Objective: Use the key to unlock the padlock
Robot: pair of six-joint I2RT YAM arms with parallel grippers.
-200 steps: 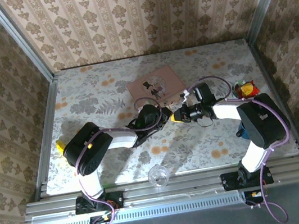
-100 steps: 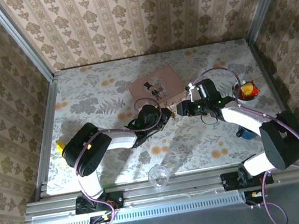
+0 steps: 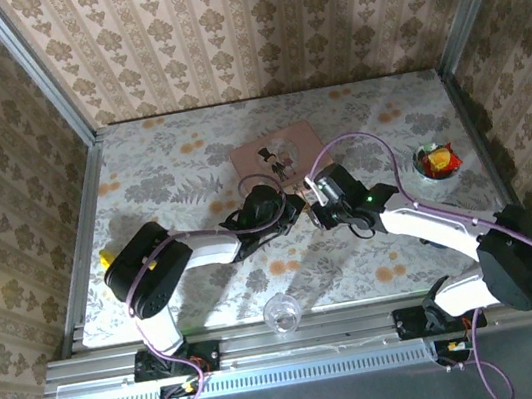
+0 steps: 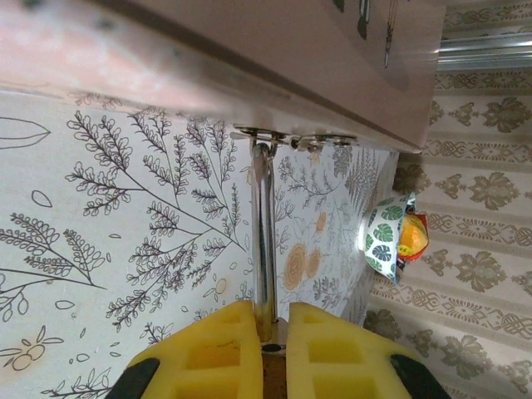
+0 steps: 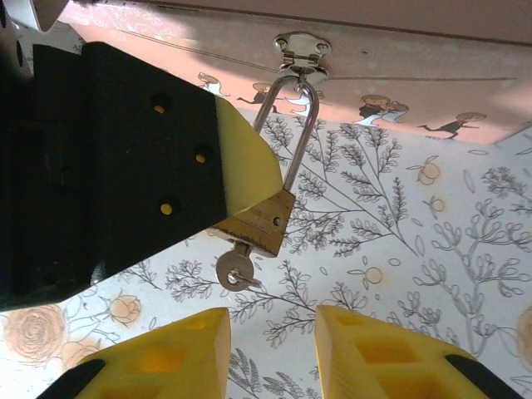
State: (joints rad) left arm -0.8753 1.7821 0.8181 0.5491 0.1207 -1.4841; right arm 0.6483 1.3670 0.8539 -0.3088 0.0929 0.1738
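Observation:
The small brass padlock (image 5: 262, 223) hangs by its thin silvery shackle (image 5: 291, 141) from a metal hasp (image 5: 302, 50) on the pink box (image 3: 273, 150). My left gripper (image 4: 272, 332) is shut on the padlock body, and the shackle (image 4: 264, 241) rises from between its yellow pads. The grey key (image 5: 235, 269) sticks out of the padlock's underside. My right gripper (image 5: 270, 353) stands open just short of the key, touching nothing. In the top view both grippers meet in front of the box, the left gripper (image 3: 286, 211) and the right gripper (image 3: 313, 202).
A leaf-patterned bowl of snacks (image 3: 435, 161) sits at the right, also seen as the bowl (image 4: 384, 241). A clear glass (image 3: 282, 313) stands at the near edge between the arm bases. A yellow object (image 3: 106, 258) lies by the left arm.
My right arm has swung its forearm round and turned and raised its gripper near the padlock. The left arm has held still on the padlock.

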